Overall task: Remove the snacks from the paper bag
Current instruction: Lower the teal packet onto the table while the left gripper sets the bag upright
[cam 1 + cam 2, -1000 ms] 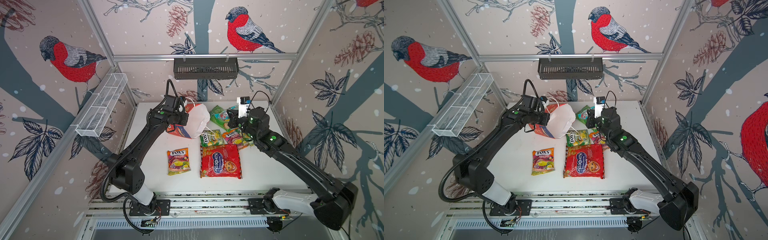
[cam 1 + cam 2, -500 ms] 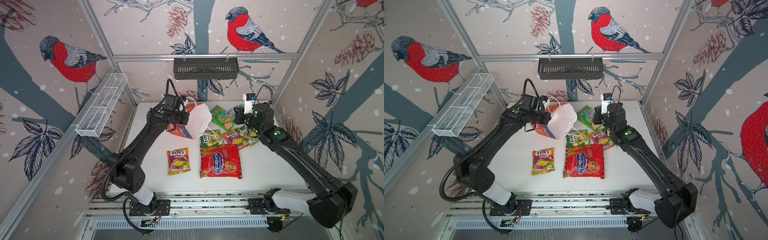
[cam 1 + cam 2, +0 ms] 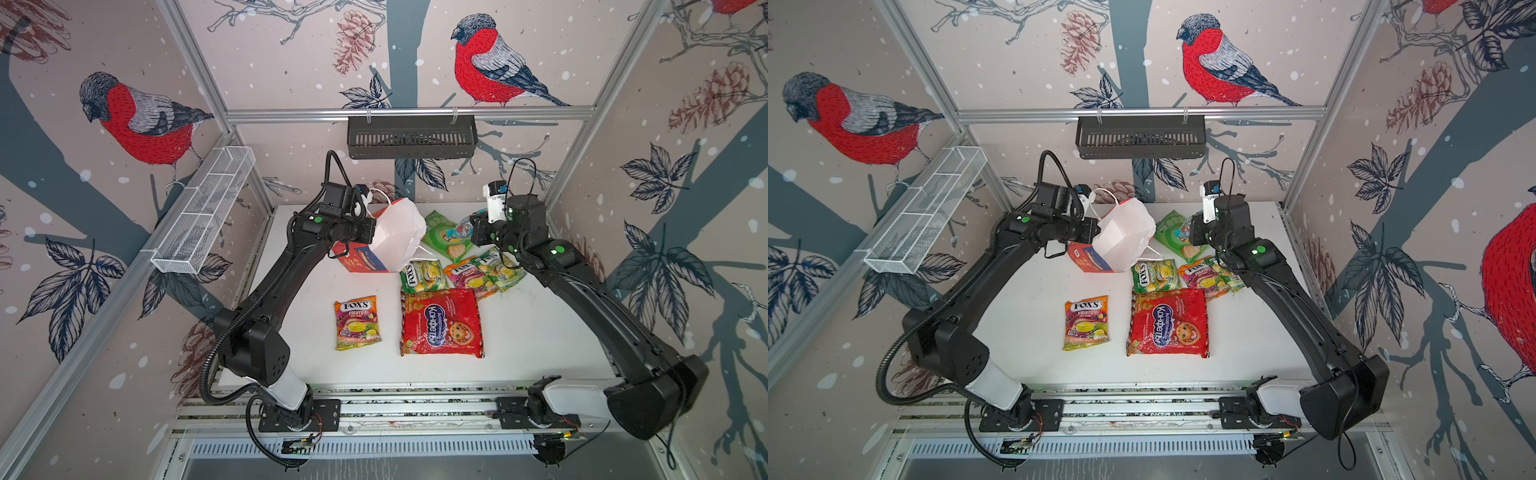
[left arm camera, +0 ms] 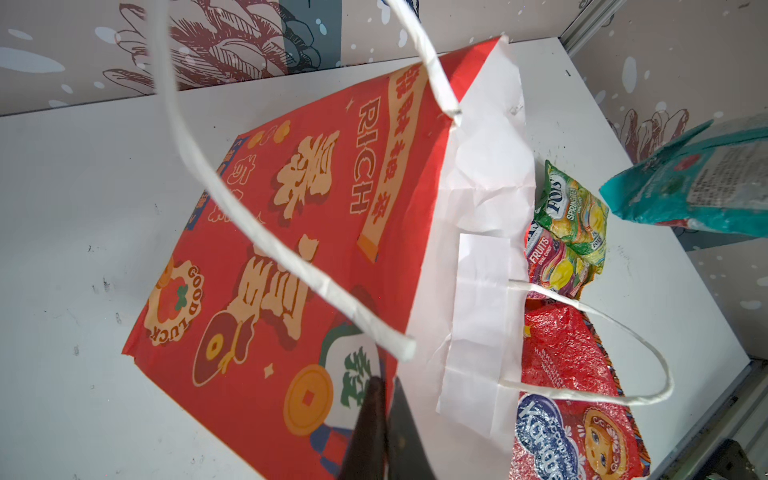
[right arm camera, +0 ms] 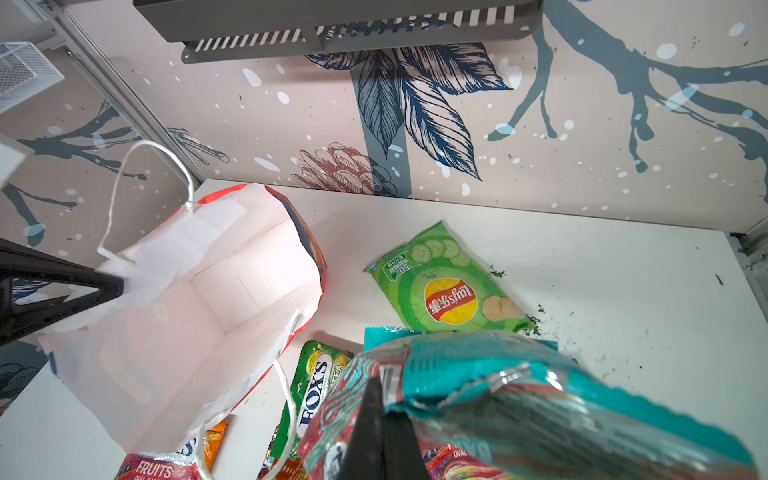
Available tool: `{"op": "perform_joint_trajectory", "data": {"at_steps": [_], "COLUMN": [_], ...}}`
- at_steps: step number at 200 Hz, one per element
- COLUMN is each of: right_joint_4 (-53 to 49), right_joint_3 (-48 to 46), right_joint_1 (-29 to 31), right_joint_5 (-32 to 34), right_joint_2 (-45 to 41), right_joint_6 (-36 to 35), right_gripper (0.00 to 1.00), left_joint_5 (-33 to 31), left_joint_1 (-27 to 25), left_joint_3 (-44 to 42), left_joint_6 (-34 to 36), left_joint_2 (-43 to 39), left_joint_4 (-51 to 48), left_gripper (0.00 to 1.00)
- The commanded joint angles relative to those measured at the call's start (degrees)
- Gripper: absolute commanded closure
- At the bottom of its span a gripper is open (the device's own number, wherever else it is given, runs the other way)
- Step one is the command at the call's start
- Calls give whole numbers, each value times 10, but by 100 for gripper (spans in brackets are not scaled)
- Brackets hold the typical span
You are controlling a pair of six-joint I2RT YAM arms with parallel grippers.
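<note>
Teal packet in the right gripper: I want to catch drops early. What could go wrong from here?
1. The right gripper pinches only an edge of the glossy teal packet; it could slip and drop onto the green chip bag.
2. The left gripper holds the tilted paper bag by its rim; its lower cord handle hangs beside the green Fox's pack, so moving the bag might snag it.

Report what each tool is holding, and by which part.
Left tool pinches the paper bag at its mouth rim. Right tool pinches the teal packet by its edge.
</note>
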Motion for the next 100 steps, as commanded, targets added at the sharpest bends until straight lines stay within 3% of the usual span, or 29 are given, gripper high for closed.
{"op": "perform_joint_trajectory", "data": {"at_steps": [1, 100], "right_joint_4": [-50, -82], "right_joint_3": [15, -1], "right_joint_1": [0, 62], "right_joint_5": [-5, -55], "right_joint_2": [14, 48], "right_joint_6": [-29, -35], "right_gripper": [100, 100], "left_joint_5": [23, 87], "left_joint_1": [2, 21], "left_joint_3": [13, 107], "left_joint_6": [-1, -29], "left_joint_2": [6, 52], "left_joint_4": [-7, -69], "left_gripper": [100, 100]}}
